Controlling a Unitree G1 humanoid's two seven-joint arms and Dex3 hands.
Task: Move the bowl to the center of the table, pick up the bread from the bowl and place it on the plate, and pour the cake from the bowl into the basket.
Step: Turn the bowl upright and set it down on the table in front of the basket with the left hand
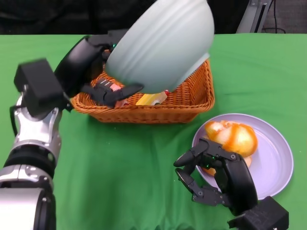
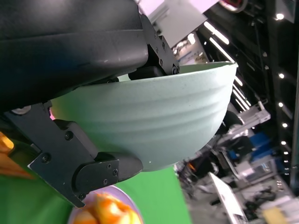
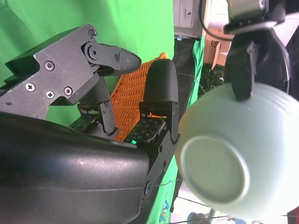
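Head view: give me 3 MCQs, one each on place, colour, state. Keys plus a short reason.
1. Where is the bread?
A. In the basket
B. On the plate
C. In the bowl

2. What colour is the bowl?
A. Pale green
B. Red
C. Black

3. How is the bowl held?
A. Standing upright on the table
B. Tipped over the basket by the left hand
C. Lying flat on the plate

Answers:
1 B: the bread lies on the plate, beside the empty right hand.
2 A: the bowl shows pale green in all views.
3 B: the left hand holds the bowl tilted, mouth away from the basket, where a yellow piece already lies.
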